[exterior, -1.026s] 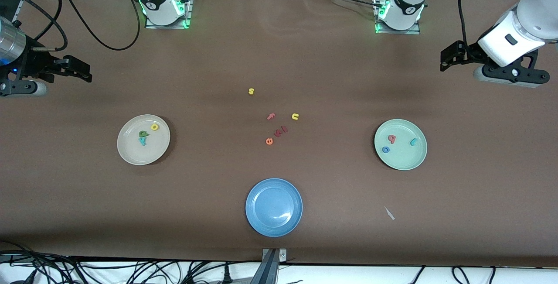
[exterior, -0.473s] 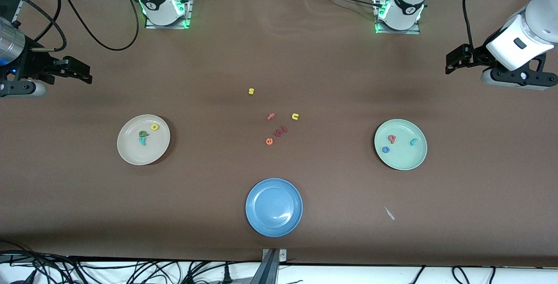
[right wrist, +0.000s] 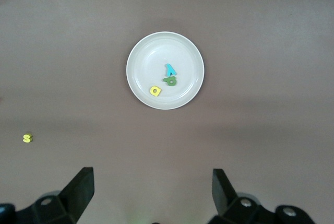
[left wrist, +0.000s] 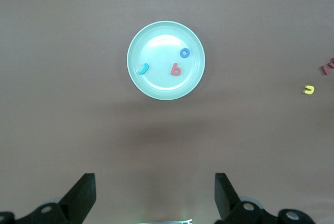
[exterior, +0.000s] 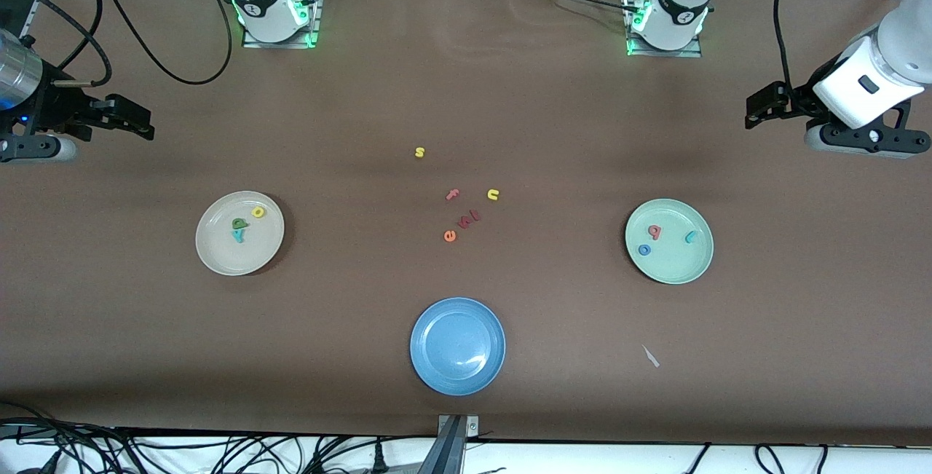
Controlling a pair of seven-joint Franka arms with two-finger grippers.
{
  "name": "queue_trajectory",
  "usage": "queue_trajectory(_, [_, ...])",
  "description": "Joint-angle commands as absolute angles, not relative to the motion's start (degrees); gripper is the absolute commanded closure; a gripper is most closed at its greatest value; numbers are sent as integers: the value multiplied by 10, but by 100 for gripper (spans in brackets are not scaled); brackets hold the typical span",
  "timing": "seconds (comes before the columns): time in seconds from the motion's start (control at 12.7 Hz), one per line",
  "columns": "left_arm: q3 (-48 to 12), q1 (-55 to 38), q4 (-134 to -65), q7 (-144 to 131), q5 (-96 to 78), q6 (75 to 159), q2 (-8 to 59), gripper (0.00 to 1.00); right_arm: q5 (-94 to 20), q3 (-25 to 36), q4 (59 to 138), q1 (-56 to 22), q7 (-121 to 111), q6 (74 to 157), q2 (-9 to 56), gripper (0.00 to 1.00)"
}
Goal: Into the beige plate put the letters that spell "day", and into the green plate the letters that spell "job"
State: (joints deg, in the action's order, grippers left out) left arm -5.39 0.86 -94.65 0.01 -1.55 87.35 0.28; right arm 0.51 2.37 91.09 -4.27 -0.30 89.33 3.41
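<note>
All 3 "day" letters (exterior: 246, 223) lie in the beige plate (exterior: 218, 255), and all 3 "job" letters (exterior: 661, 237) in the green plate (exterior: 673, 270). Keep the left end effector (exterior: 761, 104) and right end effector (exterior: 127, 119) wide, empty, away over the table (exterior: 466, 95) ends.

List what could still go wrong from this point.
1. In the beige plate, the teal y touches the green d; moving the plate could shuffle them.
2. Spare letters such as the orange e lie loose mid-table.

Both the left hand and right hand are open, empty.
</note>
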Motion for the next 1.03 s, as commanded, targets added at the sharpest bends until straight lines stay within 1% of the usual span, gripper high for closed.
queue_trajectory(0.0, [-58, 7, -928, -6, 0, 860, 10, 0, 1, 21, 917, -38, -11, 896, 28, 0])
queue_trajectory(0.16, [-58, 8, -919, -6, 0, 860, 11, 0, 0, 21, 917, -37, -11, 896, 31, 0])
queue_trajectory(0.95, [-57, 6, -918, -3, 2, 860, 23, 0, -3, 22, 917, -37, -11, 895, 31, 0])
